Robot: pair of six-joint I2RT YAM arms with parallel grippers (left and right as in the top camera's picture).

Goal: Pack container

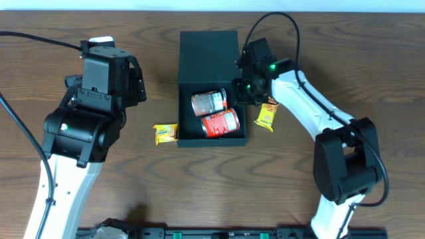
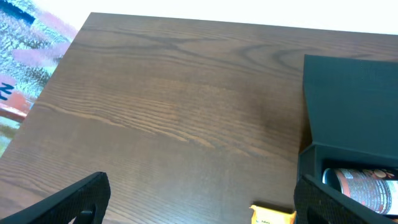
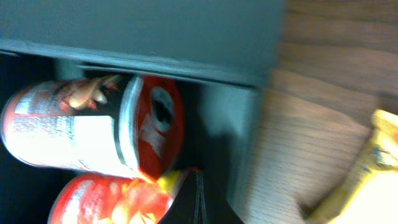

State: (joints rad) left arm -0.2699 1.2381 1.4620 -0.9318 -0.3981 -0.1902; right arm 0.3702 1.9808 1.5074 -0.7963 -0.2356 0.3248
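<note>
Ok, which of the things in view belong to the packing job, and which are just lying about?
Job: container, far red can and near red can inside it, left yellow packet, right yellow packet outside.
Lying about: nothing.

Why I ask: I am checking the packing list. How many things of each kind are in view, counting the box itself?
container: 1
red cans: 2, both lying inside the container
yellow packets: 2, one on each side of the container, outside it
Total: 5
</note>
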